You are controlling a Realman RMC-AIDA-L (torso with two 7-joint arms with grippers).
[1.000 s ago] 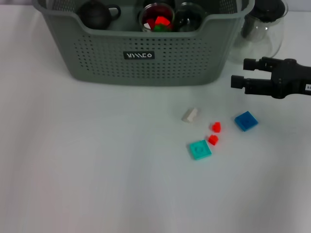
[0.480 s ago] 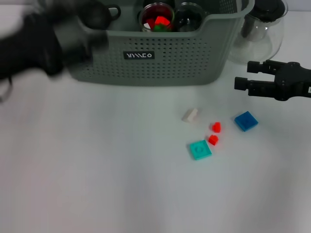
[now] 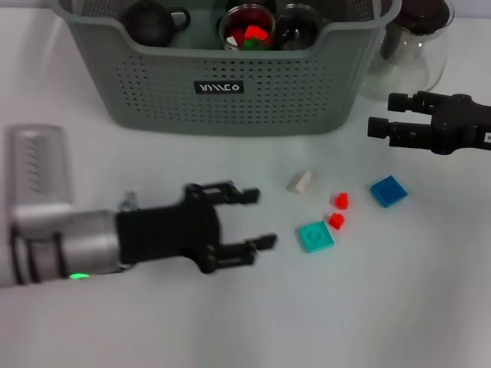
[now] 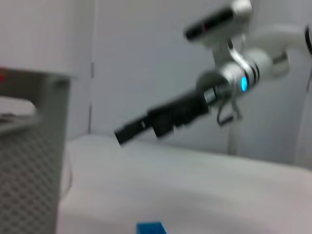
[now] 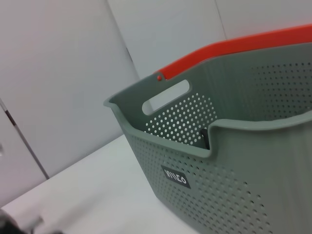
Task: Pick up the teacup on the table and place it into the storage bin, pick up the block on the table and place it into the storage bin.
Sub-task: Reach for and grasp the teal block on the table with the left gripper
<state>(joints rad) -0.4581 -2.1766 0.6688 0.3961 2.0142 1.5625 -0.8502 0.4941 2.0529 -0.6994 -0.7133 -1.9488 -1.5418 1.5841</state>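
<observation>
The grey-green storage bin (image 3: 222, 92) stands at the back of the table, and its label side fills the right wrist view (image 5: 234, 161). Inside it are a dark teapot (image 3: 153, 21) and two glass teacups, one (image 3: 247, 29) holding red and green pieces, the other (image 3: 299, 27) beside it. Loose blocks lie in front of the bin: white (image 3: 300, 181), two small red ones (image 3: 341, 200) (image 3: 336, 221), teal (image 3: 315, 235) and blue (image 3: 388, 191). My left gripper (image 3: 265, 218) is low over the table, open, just left of the teal block. My right gripper (image 3: 380, 114) hovers open above the blue block.
A clear glass pitcher (image 3: 414, 42) with a black lid stands right of the bin, behind the right gripper. The left wrist view shows the right arm (image 4: 195, 102) farther off, the blue block (image 4: 151, 227) and the bin's wall (image 4: 29, 170).
My left arm has swept in from the upper left, past the bin, down to the table's middle near the blocks. The right gripper has barely moved.
</observation>
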